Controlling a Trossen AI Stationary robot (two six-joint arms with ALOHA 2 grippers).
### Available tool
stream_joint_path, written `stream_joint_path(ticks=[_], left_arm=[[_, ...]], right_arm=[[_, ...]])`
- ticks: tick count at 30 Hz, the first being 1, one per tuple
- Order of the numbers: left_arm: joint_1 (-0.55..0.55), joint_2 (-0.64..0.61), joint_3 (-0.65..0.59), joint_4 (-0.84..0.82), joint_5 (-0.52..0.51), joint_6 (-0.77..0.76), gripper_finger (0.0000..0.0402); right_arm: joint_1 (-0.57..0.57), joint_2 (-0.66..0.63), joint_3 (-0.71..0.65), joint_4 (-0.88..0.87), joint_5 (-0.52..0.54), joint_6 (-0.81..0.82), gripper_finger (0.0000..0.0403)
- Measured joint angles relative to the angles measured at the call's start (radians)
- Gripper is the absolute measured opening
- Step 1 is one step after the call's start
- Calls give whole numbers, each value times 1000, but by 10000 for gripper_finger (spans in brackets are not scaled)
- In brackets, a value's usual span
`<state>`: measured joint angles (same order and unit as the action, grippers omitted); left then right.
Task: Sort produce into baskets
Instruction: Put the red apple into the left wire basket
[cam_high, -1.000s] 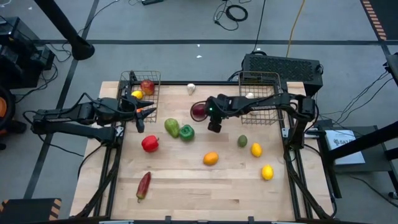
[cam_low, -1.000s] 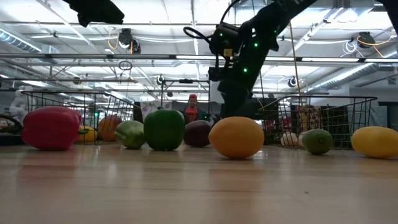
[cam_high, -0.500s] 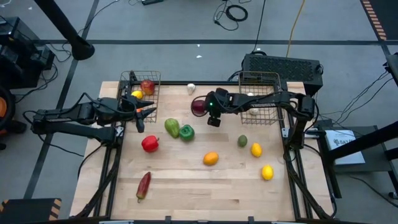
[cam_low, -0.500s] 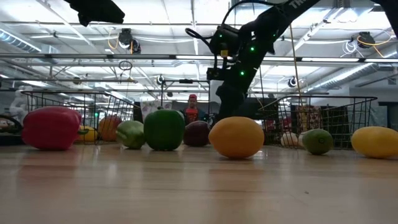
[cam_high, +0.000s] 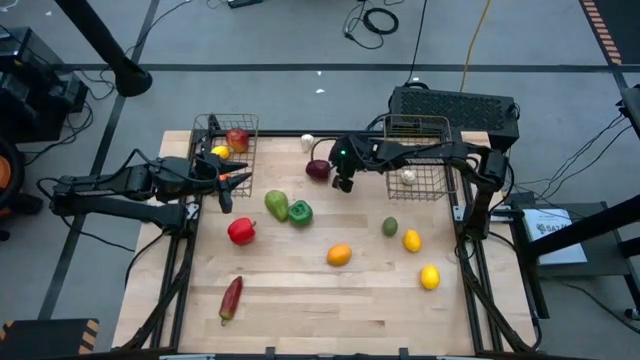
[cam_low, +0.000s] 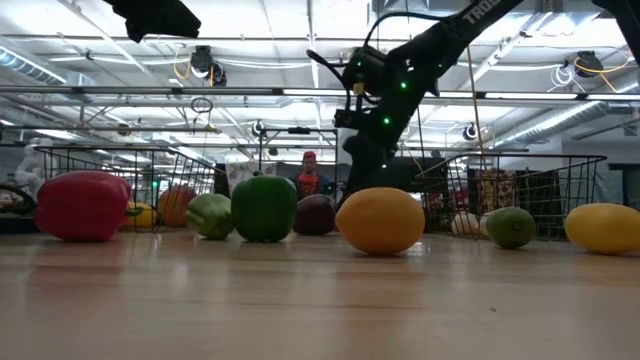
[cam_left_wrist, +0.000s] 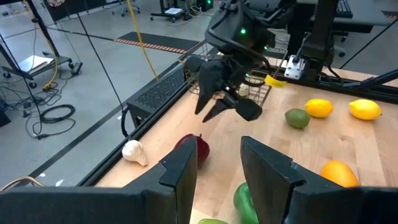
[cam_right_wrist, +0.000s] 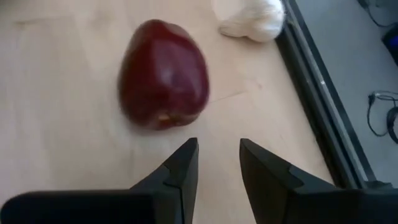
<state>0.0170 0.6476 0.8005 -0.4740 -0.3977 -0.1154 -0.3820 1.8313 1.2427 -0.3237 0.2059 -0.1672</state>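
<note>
A dark red apple (cam_right_wrist: 163, 73) rests on the table just beyond my right gripper (cam_right_wrist: 217, 165), whose open fingers point slanting down with nothing between them. In the high view that gripper (cam_high: 343, 182) stands to the right of the apple (cam_high: 318, 170). White garlic (cam_high: 307, 141) lies behind the apple. The left basket (cam_high: 226, 150) holds a red apple and a lemon. The right basket (cam_high: 416, 165) holds a garlic. My left gripper (cam_high: 230, 178) waits open, raised beside the left basket.
Loose on the table: a red pepper (cam_high: 240, 231), a green pepper, a pear, an orange (cam_high: 339, 255), a lime (cam_high: 390, 227), two lemons (cam_high: 411, 240) (cam_high: 430, 277) and a dark chili (cam_high: 231, 297). A black box (cam_high: 455, 105) stands behind the right basket.
My right gripper has swung toward the table's far edge, coming up beside the dark red apple. The left arm has kept still.
</note>
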Motion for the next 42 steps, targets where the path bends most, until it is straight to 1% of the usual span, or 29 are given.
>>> stream_joint_path(ticks=[4,8,14,16,19,22,30,36,42], left_arm=[[0,0,0,1,-1,3,132],[0,0,0,3,-2,18,132],[0,0,0,13,-3,18,132],[0,0,0,13,-3,18,132],[0,0,0,13,-3,19,132],[0,0,0,13,-3,20,132],[0,0,0,13,-3,26,132],[0,0,0,14,-3,26,132],[0,0,0,16,-2,25,132]], right_arm=[[-4,0,0,-1,-74,-18,109],[-4,0,0,2,-78,-5,109],[-25,13,0,12,-88,-26,109],[-27,27,1,28,-104,-36,109],[-27,53,0,29,-106,-44,109],[-27,71,0,67,-108,-55,109],[-29,78,2,75,-109,-85,109],[-33,78,2,113,-150,-87,109],[-33,78,2,126,-155,-81,109]])
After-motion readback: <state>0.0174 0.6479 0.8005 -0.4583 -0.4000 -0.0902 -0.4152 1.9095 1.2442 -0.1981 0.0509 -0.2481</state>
